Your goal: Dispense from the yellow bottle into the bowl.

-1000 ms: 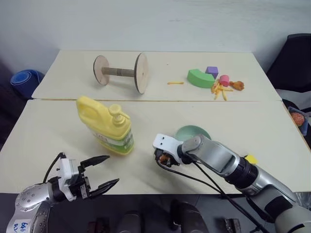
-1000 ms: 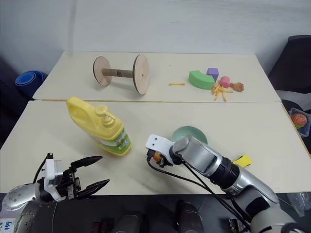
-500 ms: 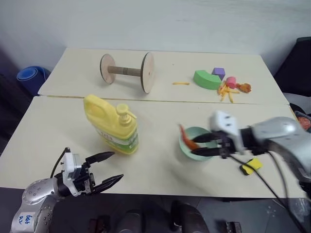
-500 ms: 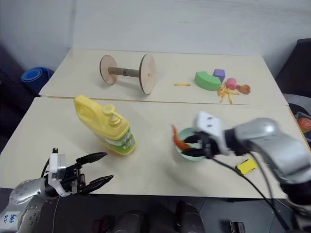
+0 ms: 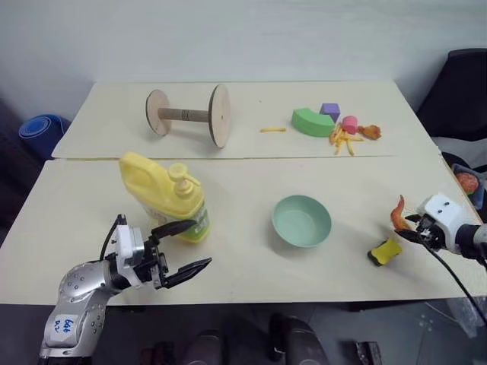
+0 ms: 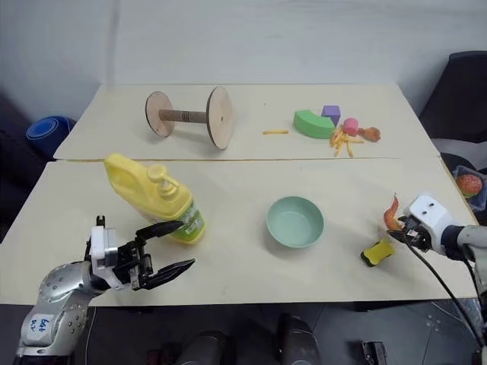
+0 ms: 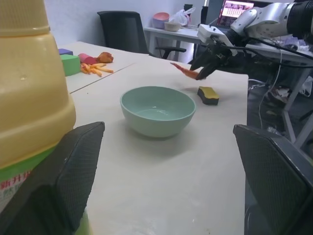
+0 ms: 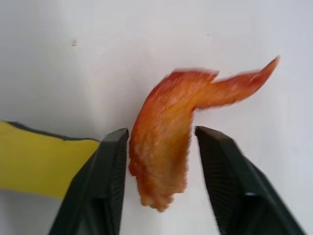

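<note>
The yellow bottle [image 5: 163, 194] stands upright on the near table, left of centre, its pump top pointing toward the bowl. The mint-green bowl [image 5: 301, 220] sits to its right with nothing in it. My left gripper [image 5: 199, 243] is open just in front of the bottle, one fingertip close to its label, not gripping it. Far right, near the table's edge, my right gripper [image 5: 405, 228] has an orange toy chicken wing [image 8: 164, 156] between its fingers. The wing lies against one finger, with a slim gap at the other.
A yellow and black block [image 5: 385, 250] lies on the table beside the right gripper. On the far table are a wooden spool [image 5: 190, 114], a green arch block [image 5: 312, 122], a purple block and toy food pieces [image 5: 350, 135]. A seam runs between the two tables.
My right gripper swung from the bowl out to the table's right edge, carrying the wing, and its fingers are now opening. The left gripper edged closer to the bottle.
</note>
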`<action>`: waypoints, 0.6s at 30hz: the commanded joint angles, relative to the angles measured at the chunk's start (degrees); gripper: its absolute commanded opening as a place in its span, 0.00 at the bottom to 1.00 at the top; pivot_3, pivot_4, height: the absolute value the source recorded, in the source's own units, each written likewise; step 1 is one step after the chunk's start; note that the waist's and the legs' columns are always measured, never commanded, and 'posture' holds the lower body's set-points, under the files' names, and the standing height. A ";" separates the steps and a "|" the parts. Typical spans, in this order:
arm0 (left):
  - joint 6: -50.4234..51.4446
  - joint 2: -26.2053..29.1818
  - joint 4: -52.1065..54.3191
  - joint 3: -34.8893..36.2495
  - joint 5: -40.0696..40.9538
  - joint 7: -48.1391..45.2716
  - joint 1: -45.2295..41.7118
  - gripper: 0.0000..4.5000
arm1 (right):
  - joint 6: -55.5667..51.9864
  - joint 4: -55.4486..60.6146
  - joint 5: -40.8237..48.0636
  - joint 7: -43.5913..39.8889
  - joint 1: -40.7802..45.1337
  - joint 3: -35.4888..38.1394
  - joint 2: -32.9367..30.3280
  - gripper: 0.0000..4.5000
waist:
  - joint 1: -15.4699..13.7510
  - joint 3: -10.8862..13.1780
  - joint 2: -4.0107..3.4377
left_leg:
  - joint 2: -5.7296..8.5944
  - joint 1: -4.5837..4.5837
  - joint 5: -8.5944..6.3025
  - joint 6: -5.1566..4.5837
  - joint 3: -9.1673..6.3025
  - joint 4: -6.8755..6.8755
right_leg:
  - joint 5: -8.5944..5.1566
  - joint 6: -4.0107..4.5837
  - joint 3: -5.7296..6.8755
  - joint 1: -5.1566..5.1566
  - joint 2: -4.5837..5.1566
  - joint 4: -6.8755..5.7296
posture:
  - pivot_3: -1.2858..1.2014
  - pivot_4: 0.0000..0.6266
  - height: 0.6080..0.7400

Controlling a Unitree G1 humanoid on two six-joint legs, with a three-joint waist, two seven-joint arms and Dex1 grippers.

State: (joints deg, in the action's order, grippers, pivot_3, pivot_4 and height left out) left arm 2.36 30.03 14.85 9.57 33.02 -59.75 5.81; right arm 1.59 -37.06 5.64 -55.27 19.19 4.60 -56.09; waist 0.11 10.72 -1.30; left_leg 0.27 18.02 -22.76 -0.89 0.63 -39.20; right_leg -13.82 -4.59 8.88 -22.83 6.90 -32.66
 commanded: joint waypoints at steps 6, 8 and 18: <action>-3.09 1.66 -2.41 3.21 -0.93 -0.68 1.08 1.00 | 1.04 26.48 14.40 -6.98 -12.52 10.44 0.58 1.00 | -0.94 0.01 -0.03 | -0.15 0.06 -0.01 0.08 -0.21 0.00 | 0.01 0.02 -0.48 0.00 -0.18 0.15 | 0.52 0.24 1.00; -3.14 2.04 -3.10 3.35 -1.01 -1.02 1.29 1.00 | -6.59 42.54 19.89 -4.44 -18.51 10.46 2.25 1.00 | -1.46 0.01 -0.02 | -0.24 0.07 -0.06 0.14 -0.22 0.00 | 0.01 0.04 -0.55 -0.01 -0.23 0.19 | 0.52 0.24 1.00; -2.56 1.65 -3.42 2.94 -1.29 -0.25 1.28 1.00 | -24.70 60.97 11.19 17.55 -17.77 -8.69 18.93 1.00 | -1.54 -0.11 0.21 | -0.24 0.14 -0.30 0.11 -0.11 -0.01 | 0.02 0.11 -0.85 -0.59 -0.22 0.09 | 0.52 0.24 1.00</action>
State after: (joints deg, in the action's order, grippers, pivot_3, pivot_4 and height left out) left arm 0.13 31.77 10.32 12.19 31.53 -60.35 6.74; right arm -22.00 23.35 20.01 -41.30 0.18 -3.23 -37.83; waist -1.43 10.61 -1.09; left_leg 0.08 18.22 -23.02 -0.79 0.59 -39.21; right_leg -13.79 -4.49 7.95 -23.55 6.69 -32.64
